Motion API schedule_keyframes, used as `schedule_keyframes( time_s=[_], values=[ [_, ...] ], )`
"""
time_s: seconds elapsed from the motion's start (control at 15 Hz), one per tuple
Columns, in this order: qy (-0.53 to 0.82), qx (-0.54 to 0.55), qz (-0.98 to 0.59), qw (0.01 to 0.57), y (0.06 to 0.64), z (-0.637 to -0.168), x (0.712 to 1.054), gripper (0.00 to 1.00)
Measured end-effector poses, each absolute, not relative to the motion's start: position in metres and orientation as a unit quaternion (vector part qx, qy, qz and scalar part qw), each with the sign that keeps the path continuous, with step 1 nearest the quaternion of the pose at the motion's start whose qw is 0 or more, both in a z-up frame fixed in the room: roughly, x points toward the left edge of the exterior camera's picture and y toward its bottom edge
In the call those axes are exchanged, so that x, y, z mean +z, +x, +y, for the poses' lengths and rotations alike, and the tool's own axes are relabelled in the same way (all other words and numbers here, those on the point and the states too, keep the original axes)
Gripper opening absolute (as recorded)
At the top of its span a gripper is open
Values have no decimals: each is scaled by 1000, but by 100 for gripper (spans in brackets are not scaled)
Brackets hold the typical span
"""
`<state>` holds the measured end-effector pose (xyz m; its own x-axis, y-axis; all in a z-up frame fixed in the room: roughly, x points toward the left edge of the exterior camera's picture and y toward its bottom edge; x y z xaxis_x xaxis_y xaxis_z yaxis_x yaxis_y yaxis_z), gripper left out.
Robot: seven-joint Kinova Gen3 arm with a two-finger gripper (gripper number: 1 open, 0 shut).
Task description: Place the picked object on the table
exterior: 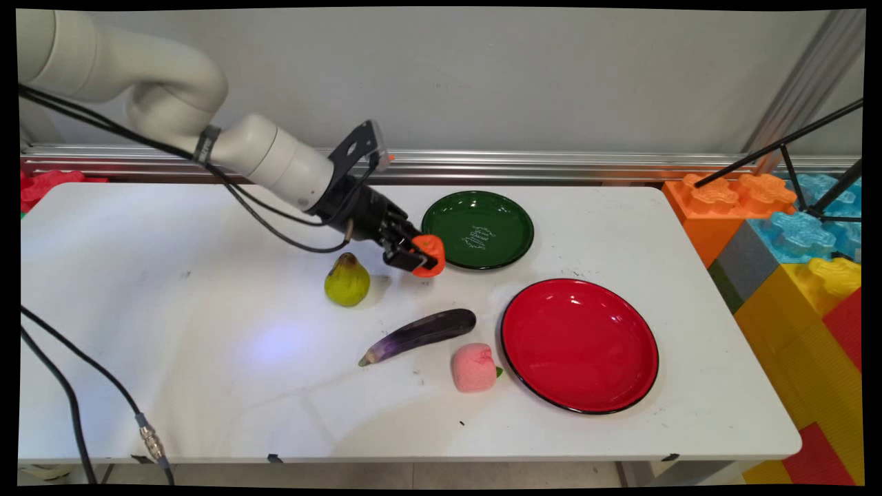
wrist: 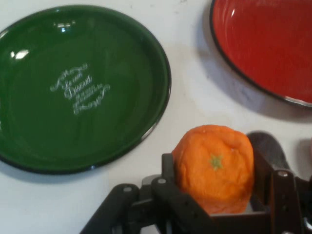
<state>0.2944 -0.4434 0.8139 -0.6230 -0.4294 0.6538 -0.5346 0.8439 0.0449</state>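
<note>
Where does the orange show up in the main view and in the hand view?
Main view: the orange sits mid-table in the pincer, just left of the green plate.
Hand view: the orange is at bottom centre-right, clamped between the fingers.
Shared landmark: the green plate, with the red plate to its right.

Orange fruit point(wrist: 214, 168), green plate point(wrist: 34, 131)

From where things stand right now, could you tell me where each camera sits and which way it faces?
Main view: fixed above the table's near side, looking down across it toward the wall; shows the white arm and gripper.
Hand view: on the hand, looking along the gripper down at the table; shows linkage and fingers.
Shared: the orange in the gripper, green plate, red plate.
</note>
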Motion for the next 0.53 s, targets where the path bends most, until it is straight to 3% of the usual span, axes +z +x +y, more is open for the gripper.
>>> schedule_keyframes(
  time_s=[0.53],
  values=[
    [268,68,-906,321,303,-441,762,0]
  ],
)
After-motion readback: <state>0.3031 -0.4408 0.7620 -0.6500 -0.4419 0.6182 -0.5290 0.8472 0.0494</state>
